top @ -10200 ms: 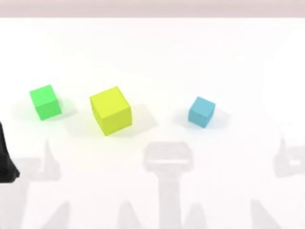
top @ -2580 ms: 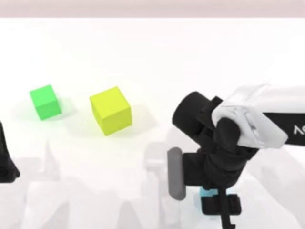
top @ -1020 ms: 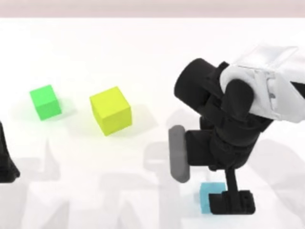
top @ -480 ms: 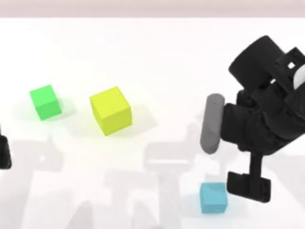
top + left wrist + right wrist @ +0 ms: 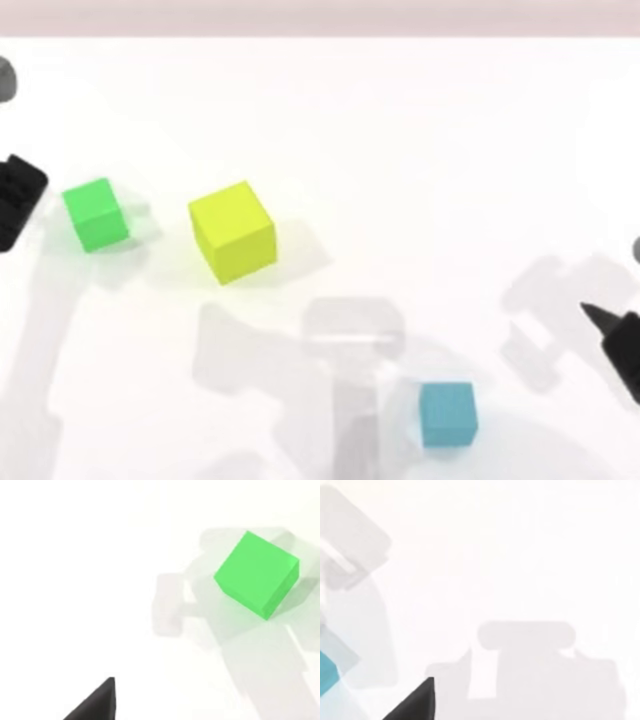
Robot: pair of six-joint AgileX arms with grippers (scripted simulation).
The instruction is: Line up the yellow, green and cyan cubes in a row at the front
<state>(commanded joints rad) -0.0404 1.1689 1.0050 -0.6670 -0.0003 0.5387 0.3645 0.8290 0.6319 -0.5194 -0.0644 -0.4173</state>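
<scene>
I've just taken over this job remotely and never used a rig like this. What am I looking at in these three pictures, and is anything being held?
Two AgileX arms work a white table. The top view looks straight down; the other two pictures come from cameras on each arm's wrist. The left gripper sits at the table's left edge beside the green cube, which its wrist camera also shows. The right gripper is at the right edge, apart from the cyan cube near the front. The yellow cube stands between green and cyan, farther back. Nothing is held.

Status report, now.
Left pincer beside green cube, not touching. Right pincer at right edge, clear of cyan cube, which sits at front. Yellow cube unplaced. Nothing in the way.
</scene>
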